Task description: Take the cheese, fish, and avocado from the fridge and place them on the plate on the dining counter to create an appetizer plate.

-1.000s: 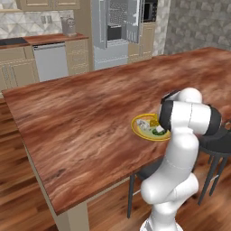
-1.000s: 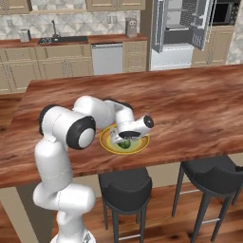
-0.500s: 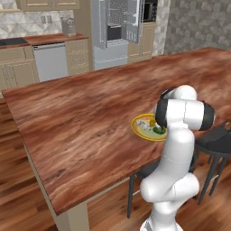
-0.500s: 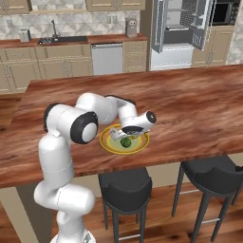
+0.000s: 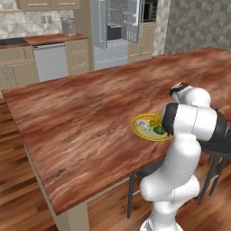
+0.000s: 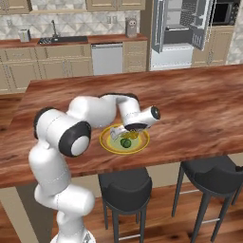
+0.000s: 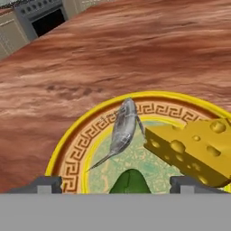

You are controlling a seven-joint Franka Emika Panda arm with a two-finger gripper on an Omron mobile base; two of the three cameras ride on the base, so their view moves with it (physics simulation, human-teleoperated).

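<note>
Plate (image 7: pixel 72 135) sits near counter (image 5: pixel 81 117) front edge, stools (image 6: pixel 126 182) just beyond edge; broad bare wood behind and to sides. My gripper (image 7: pixel 115 182) hangs low over plate, jaws spread wide, nothing gripped. Avocado (image 7: pixel 128 182) lies between tips, on plate. Fish (image 7: pixel 122 128) just ahead; cheese (image 7: pixel 191 146) beside it. Fridge (image 6: pixel 182 28) far off, doors open.

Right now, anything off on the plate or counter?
Nothing spilled or damaged. The fish, cheese and avocado all lie within the plate rim on the dining counter. Only oddity: the fridge doors stand open behind.
</note>
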